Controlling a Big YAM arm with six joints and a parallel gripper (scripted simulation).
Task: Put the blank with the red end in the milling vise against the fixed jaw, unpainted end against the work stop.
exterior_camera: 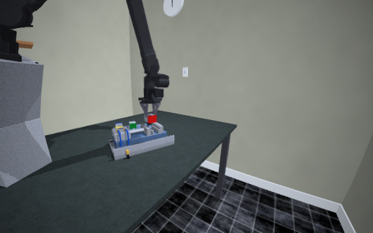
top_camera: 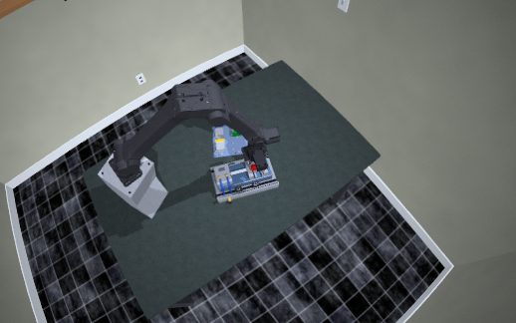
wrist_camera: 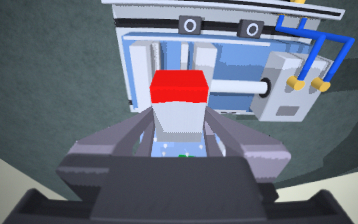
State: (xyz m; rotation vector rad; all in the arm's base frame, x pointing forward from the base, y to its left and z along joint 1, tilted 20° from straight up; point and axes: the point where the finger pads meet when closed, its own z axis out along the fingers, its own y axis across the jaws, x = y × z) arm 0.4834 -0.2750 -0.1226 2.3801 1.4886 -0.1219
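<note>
My gripper (exterior_camera: 150, 113) (wrist_camera: 179, 111) is shut on the blank with the red end (top_camera: 253, 167) (exterior_camera: 152, 119) (wrist_camera: 180, 89), holding it by its grey body. The blank is above the vise (top_camera: 271, 175) (exterior_camera: 144, 146) (wrist_camera: 232, 56), over the jaw area, its red end toward the vise's long front rail. In the wrist view the fixed jaw (wrist_camera: 139, 75) is left of the blank and the moving jaw (wrist_camera: 205, 57) is partly behind it. Parts of two low bars show between the jaws. I cannot make out the work stop.
The blue plate (top_camera: 230, 149) (wrist_camera: 167, 149) is behind the vise, with a yellow-marked blank (top_camera: 219, 145) and a green-ended blank (top_camera: 235, 133) (exterior_camera: 132, 125); a grey block (top_camera: 219, 132) is also there. The hose block (wrist_camera: 285, 85) stands at the vise's other end, with blue hoses rising above it.
</note>
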